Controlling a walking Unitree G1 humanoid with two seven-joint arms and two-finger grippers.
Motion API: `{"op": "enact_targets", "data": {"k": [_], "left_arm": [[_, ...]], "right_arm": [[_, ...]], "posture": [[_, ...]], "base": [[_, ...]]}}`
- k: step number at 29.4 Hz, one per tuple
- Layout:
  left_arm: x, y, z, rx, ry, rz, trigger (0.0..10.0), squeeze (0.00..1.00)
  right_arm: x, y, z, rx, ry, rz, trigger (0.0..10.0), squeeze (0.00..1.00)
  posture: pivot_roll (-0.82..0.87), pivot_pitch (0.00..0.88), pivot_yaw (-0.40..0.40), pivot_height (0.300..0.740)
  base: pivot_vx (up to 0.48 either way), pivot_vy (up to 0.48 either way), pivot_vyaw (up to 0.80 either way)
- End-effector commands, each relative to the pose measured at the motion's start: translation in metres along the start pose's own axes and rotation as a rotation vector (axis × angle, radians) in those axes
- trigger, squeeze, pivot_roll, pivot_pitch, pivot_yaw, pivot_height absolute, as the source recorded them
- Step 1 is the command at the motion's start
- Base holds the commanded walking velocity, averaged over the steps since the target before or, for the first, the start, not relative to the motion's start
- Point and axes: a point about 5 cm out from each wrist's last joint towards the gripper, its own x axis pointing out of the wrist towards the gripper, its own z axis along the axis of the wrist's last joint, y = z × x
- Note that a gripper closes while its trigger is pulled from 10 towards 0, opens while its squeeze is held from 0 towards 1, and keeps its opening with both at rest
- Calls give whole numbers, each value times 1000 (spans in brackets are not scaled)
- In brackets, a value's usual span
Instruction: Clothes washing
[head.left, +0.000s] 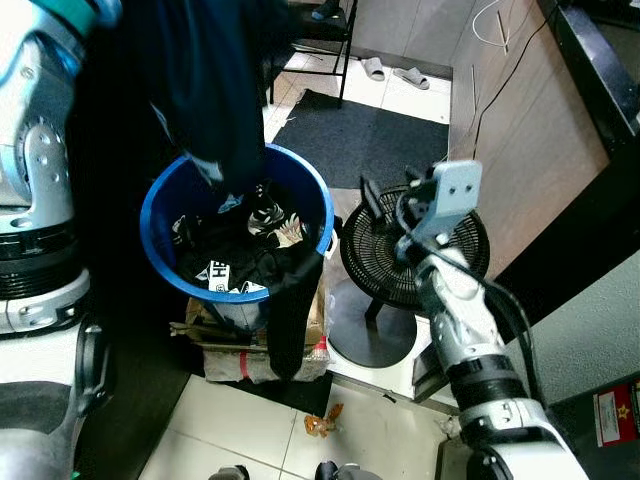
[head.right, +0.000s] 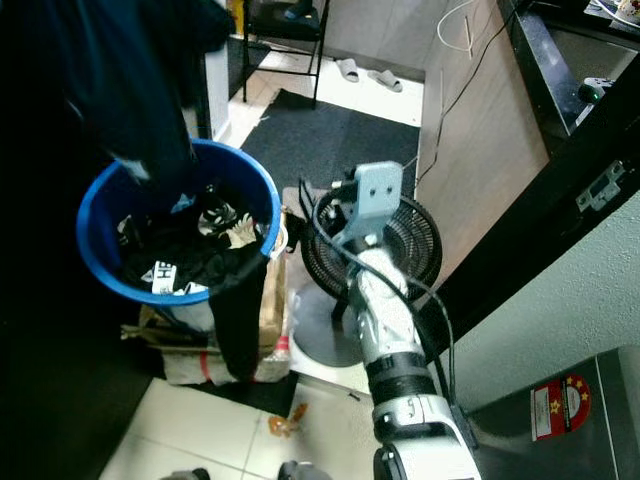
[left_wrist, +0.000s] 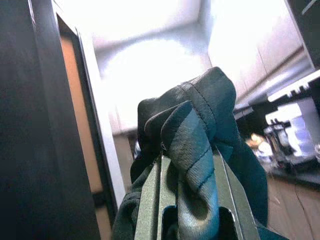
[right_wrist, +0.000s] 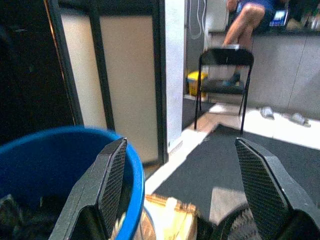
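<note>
From the left eye, a round blue basket sits on the floor, a bit to the left, with dark clothes piled inside it. One dark piece spills over the near rim and hangs down the front. A big dark garment hangs from high up at the far left, and its bottom end dips down to the far rim of the basket. The basket rests on some flat cardboard. Just to the right of the basket stands a black floor fan with a round base. The right arm reaches out over the fan, and its silver wrist block is above the fan's cage. Farther away lie a dark mat, a black chair and a pair of slippers. From the right eye the same things show: the blue basket on the left, the fan beside it and the right arm over the fan. In the left wrist view, the left pincer is closed tight on a bunch of dark green cloth, which bulges up above the fingers. A dark door frame is beside it and a bright room is behind. In the right wrist view, the right pincer is spread wide with nothing between its two black fingers. The blue basket's rim is below it on one side. Far off, a person sits near a black chair.
</note>
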Motion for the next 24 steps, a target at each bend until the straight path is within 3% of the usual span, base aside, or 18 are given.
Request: {"op": "enact_targets", "data": {"k": [1,2,3,5,8,10,12,16,17,24], "left_arm": [[-7,-11,-11,-17,54,-21,10000,0],[-15,-18,-26,-55,137,-36,10000,0],[-15,-18,-26,-55,137,-36,10000,0],[-34,-26,-51,-143,262,-19,10000,0],[-34,-26,-51,-143,262,-19,10000,0],[-48,-27,-68,-258,361,57,10000,0],[-62,-27,-81,-306,442,98,10000,0],[-70,-28,-84,-310,454,111,10000,0],[-72,-26,-81,-309,432,125,10000,0],[-67,-28,-75,-243,395,88,10000,0]], "right_arm": [[4,-8,14,-2,-49,-34,10000,0],[6,-9,20,-10,-70,-41,10000,0],[6,-9,20,-10,-70,-41,10000,0],[7,-12,28,-31,-101,-59,10000,0],[7,-12,28,-31,-101,-59,10000,0],[6,-14,35,-54,-133,-81,10000,0],[5,-17,40,-69,-151,-103,10000,0],[5,-20,46,-72,-170,-120,10000,0],[6,-21,57,-79,-199,-123,10000,0],[9,-21,73,-94,-238,-111,10000,0]], "posture": [[72,36,-45,740],[72,36,-45,740],[72,36,-45,740],[73,34,-44,740],[73,34,-44,740],[73,29,-41,740],[73,29,-41,740],[75,23,-39,740],[77,19,-43,740],[71,7,-42,740]], "base": [[0,0,0],[0,0,0],[0,0,0],[0,0,0],[0,0,0],[0,0,0],[0,0,0],[0,0,0],[0,0,0],[0,0,0]]}}
